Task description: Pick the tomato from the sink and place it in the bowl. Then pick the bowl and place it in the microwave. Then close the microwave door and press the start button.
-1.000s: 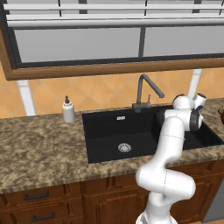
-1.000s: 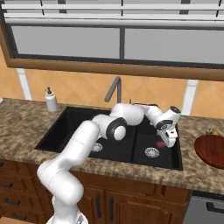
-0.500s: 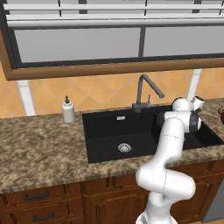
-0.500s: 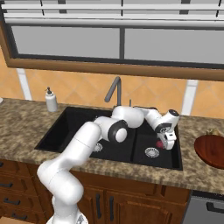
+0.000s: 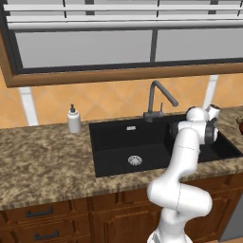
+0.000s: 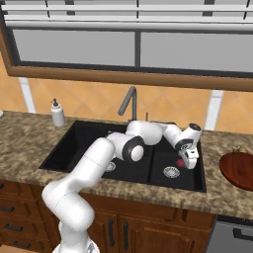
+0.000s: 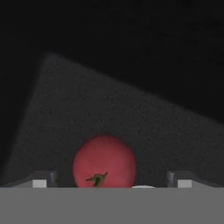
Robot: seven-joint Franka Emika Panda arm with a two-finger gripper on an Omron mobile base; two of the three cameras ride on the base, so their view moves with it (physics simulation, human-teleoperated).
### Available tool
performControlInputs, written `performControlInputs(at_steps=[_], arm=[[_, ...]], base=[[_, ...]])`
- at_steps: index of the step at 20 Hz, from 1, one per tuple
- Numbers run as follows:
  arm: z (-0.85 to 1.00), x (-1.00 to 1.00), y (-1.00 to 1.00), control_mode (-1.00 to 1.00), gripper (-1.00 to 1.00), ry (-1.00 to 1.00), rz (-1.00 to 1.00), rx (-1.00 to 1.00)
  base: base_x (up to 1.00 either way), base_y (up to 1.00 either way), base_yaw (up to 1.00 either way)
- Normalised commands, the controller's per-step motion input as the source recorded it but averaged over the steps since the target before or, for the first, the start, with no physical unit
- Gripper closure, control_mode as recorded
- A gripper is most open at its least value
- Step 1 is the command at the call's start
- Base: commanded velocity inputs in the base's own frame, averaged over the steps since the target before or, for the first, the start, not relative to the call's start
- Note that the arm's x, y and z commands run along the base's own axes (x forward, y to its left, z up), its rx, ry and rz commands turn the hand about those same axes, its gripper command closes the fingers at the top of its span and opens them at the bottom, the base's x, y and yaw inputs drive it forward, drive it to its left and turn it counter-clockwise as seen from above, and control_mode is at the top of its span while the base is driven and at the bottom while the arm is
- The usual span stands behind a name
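Down in the sink (image 6: 89,148), on the dark floor of the right basin: the tomato (image 7: 104,162), low centre of the hand view, stem up, framed on either side by the two pale finger tips. Also seen in the right base view as a red spot (image 6: 181,162) right of centre, just beneath the gripper (image 6: 189,159) and beside the silver drain (image 6: 171,172). Jaws spread wide, clasping nothing; gaps visible between each tip and the fruit. Probably the last bit of descent before closing.

Further out: bowl (image 6: 238,170) on the counter at the right edge of that view, well apart from the basin; faucet (image 5: 158,98) above centre in the left base view, soap bottle (image 5: 73,119) at left.

Risks, as a judgement: round fruit on a smooth floor, so a one-sided touch could roll it off toward the drain; closing too high would pinch only the crown and squirt it free; too deep, and tips strike the basin floor.
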Motion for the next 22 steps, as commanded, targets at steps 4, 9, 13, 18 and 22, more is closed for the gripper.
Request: performControlInputs(at_steps=[4,9,13,18,22], arm=[[-0.75,-0.21,0.38,-1.00,-1.00,0.11,0.00,0.00],[-0.72,-0.16,0.53,-1.00,1.00,0.10,0.03,0.00],[-0.77,0.00,0.49,-1.00,1.00,0.09,0.06,0.03],[-0.91,-0.04,0.26,-1.00,1.00,0.04,0.11,0.01],[-1.00,-0.33,0.06,-1.00,1.00,0.09,0.18,-0.03]], base=[[0.00,0.00,0.00],[0.00,0.00,0.00],[0.00,0.00,0.00],[0.00,0.00,0.00],[0.00,0.00,0.00]])
